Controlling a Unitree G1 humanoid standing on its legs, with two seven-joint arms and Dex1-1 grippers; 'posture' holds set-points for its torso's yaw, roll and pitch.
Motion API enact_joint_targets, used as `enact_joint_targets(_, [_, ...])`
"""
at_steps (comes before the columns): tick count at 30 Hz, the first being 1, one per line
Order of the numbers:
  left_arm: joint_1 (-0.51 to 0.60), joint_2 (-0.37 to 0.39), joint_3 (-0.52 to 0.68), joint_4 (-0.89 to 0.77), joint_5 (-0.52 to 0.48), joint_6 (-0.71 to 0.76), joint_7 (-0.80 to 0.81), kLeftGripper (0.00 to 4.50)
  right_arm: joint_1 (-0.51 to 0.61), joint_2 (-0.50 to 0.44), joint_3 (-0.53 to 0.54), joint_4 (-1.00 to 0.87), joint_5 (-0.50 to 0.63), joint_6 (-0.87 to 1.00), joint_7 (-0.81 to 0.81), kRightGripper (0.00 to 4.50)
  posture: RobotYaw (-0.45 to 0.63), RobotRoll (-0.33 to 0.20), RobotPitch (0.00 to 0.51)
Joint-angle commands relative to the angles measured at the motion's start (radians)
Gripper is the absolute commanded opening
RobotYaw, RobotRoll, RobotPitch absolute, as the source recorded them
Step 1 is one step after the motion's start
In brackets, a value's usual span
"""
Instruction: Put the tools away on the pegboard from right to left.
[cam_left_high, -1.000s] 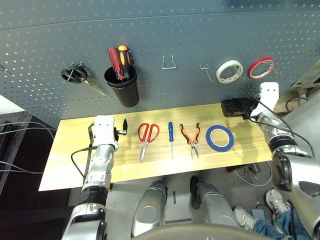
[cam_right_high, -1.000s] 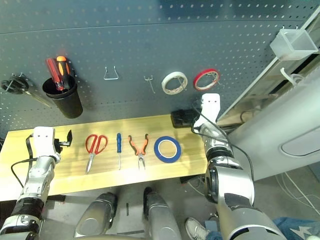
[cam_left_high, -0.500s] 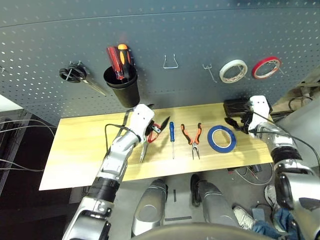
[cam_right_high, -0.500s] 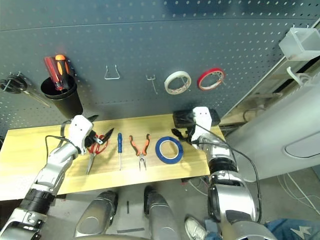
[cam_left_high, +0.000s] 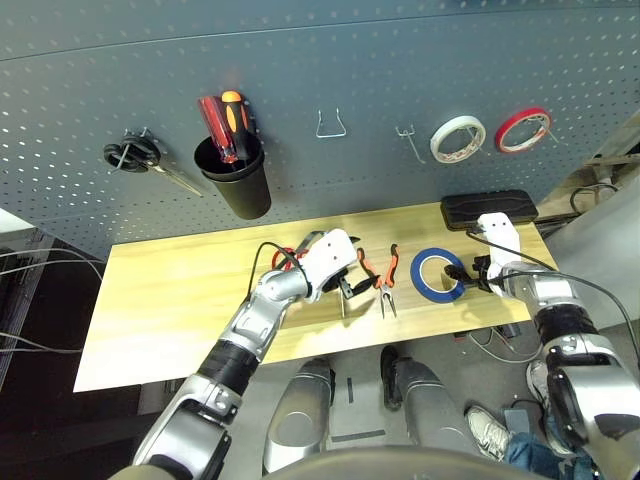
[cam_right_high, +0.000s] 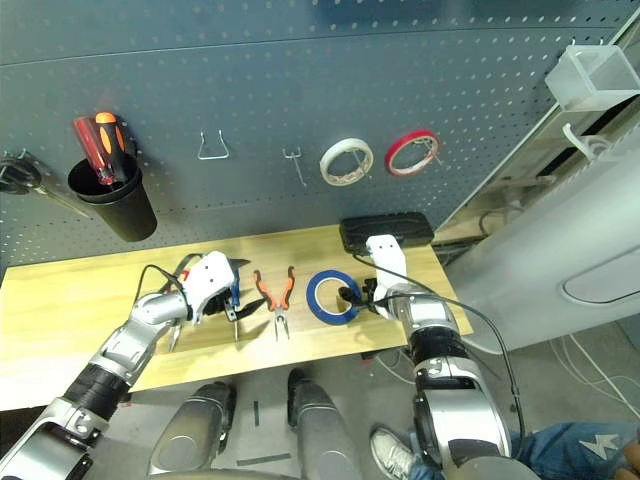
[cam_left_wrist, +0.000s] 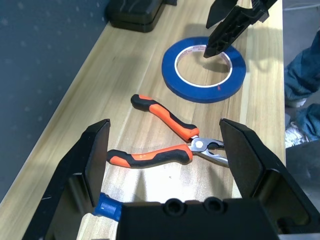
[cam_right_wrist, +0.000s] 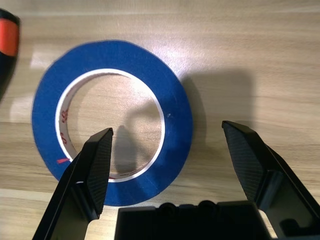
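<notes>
Several tools lie in a row on the wooden table (cam_left_high: 150, 300) below the pegboard (cam_left_high: 300, 60). The blue tape roll (cam_left_high: 437, 292) lies flat at the right. My right gripper (cam_right_wrist: 167, 131) is open over its near wall, one finger above the hole and the other outside the rim. The orange-and-black pliers (cam_left_high: 385, 280) lie left of the tape. My left gripper (cam_left_wrist: 165, 125) hovers open just above and left of them. The blue screwdriver handle (cam_left_wrist: 107, 207) peeks out under it. My left forearm partly hides the red scissors (cam_left_high: 283, 257).
On the pegboard hang a black cup (cam_left_high: 235, 185) with red and orange screwdrivers, black-handled scissors (cam_left_high: 135, 158), two bare hooks (cam_left_high: 332, 125) (cam_left_high: 408, 140), a white tape roll (cam_left_high: 458, 138) and a red one (cam_left_high: 522, 130). A black case (cam_left_high: 490, 208) sits at the table's back right.
My left gripper swung right from the table's left part, past the scissors, to the screwdriver and pliers. My right gripper came forward and left from the black case onto the blue tape.
</notes>
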Motion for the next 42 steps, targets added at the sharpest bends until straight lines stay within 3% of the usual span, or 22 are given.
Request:
enact_joint_targets(1, [0.004, -0.003, -0.026, 0.032, 0.023, 0.013, -0.019, 4.47, -0.034, 0.019, 0.021, 0.091, -0.030, -0.022, -0.019, 4.50, 0.13, 0.000, 0.220])
enact_joint_targets(3, [0.008, 0.001, -0.031, 0.030, 0.028, 0.018, -0.029, 4.47, -0.054, 0.027, 0.029, 0.126, -0.044, -0.034, -0.025, 4.50, 0.14, 0.000, 0.219])
enact_joint_targets(6, [0.018, 0.006, -0.028, 0.013, 0.027, 0.029, -0.035, 4.50, -0.080, 0.040, 0.036, 0.159, -0.057, -0.046, -0.027, 3.87, 0.15, 0.000, 0.213])
enact_joint_targets(15, [0.032, 0.022, -0.009, 0.002, 0.022, 0.038, -0.024, 4.50, -0.090, 0.040, 0.028, 0.187, -0.059, -0.068, -0.037, 0.76, 0.15, 0.000, 0.189])
enact_joint_targets(20, [0.055, 0.033, 0.018, -0.041, 0.016, 0.011, 0.007, 4.50, -0.024, 0.010, 0.006, 0.034, -0.039, -0.072, -0.035, 0.68, 0.14, 0.000, 0.179])
enact_joint_targets(25, [0.080, 0.027, 0.086, -0.107, -0.014, -0.041, 0.065, 4.50, 0.159, -0.034, 0.018, -0.375, -0.033, -0.072, 0.002, 0.68, 0.14, 0.000, 0.179])
enact_joint_targets(30, [0.108, 0.010, 0.143, -0.173, -0.059, -0.122, 0.111, 4.50, 0.290, -0.077, 0.030, -0.682, -0.055, -0.259, 0.010, 0.68, 0.13, 0.000, 0.180])
enact_joint_targets(42, [0.102, -0.007, 0.172, -0.230, -0.103, -0.298, 0.135, 4.50, 0.282, -0.098, 0.051, -0.713, -0.128, -0.766, -0.018, 0.68, 0.14, 0.000, 0.179])
